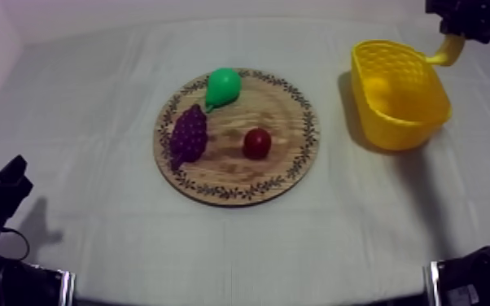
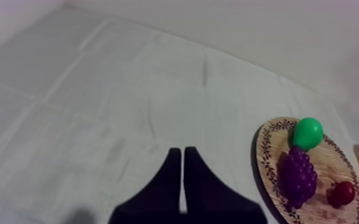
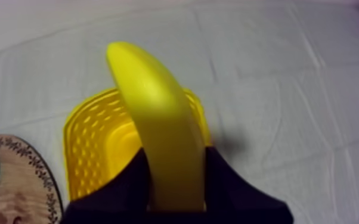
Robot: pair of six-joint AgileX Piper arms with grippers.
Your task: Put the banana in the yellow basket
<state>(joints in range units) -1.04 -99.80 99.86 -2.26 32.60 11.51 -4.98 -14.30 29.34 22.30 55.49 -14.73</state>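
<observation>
Two right gripper fingers clamp the banana above the yellow basket; left gripper pinched together, empty.

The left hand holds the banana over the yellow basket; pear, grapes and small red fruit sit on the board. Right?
No: the right hand holds the banana over the yellow basket, as the right wrist view shows. The pear, grapes and small red fruit do sit on the board.

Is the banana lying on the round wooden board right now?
No, the right gripper holds the banana up by the yellow basket, and the board carries just the pear, grapes and small red fruit.
</observation>
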